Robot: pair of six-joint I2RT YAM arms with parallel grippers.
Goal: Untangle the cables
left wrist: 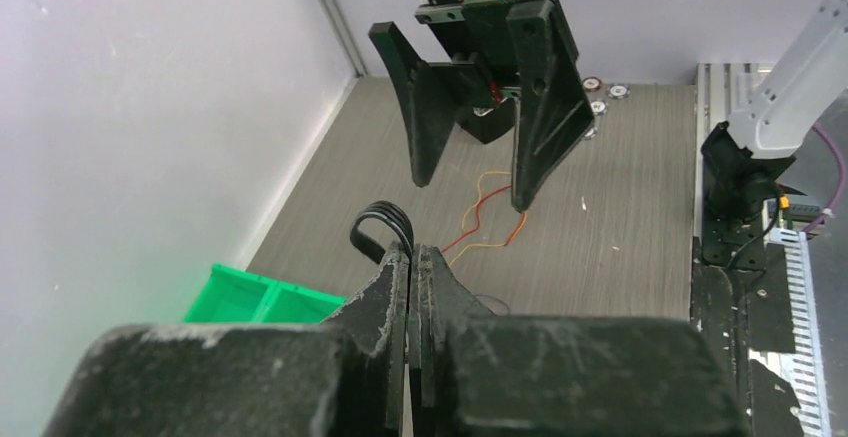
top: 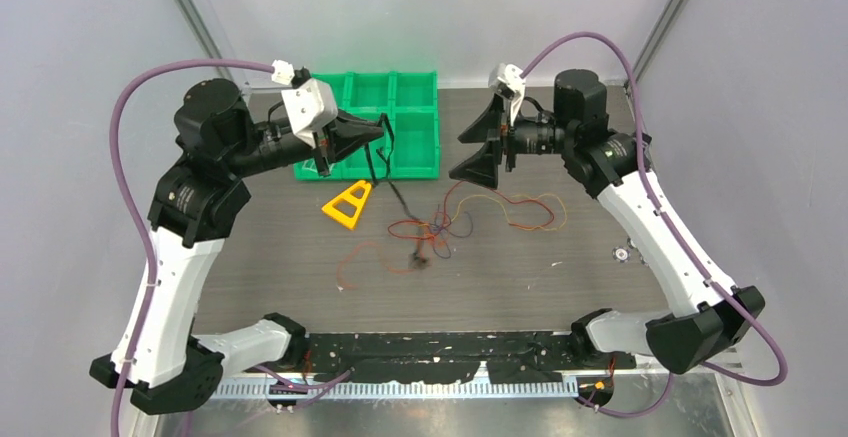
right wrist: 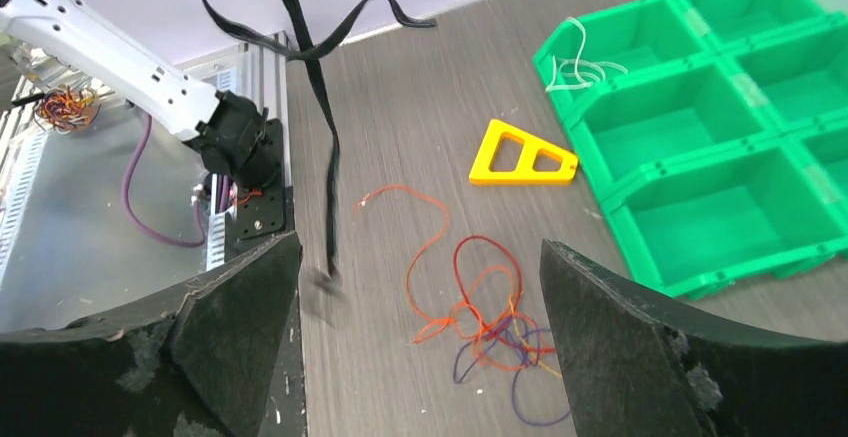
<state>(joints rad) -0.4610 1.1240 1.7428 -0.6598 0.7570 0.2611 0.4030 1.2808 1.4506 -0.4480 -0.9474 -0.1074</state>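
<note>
Where the cables [top: 437,229] lie: loose clump of orange, red, purple and yellow strands flat on the table, centre of top view, between the two arms; one orange strand trails to lower left of the clump
Black cable [right wrist: 333,167]: lifted, hangs from the left arm's tool down to the clump's left edge; a short loop sticks out above the closed fingers in left wrist view
White cable [right wrist: 572,65]: curled in a corner compartment of the tray, apart from the clump
Left gripper [left wrist: 412,252]: pinched tight on black cable, mid-air, in front of tray, upper left of centre in top view
Right gripper [top: 456,159]: spread wide, holding nothing, mid-air, upper right of centre, tips facing the left tool
Table [top: 560,277]: grey-brown wood grain, matte
Tray [right wrist: 720,257]: green, gridded compartments, back middle of table
Triangle [right wrist: 484,169]: yellow, flat, just in front of tray, left of clump
Walls [top: 420,7]: pale, plain, on three sides
Posts [top: 185,2]: metal, slanting up in back corners
Near edge: black strip [top: 450,352] between arm bases, slotted rail [top: 430,387] below it
</note>
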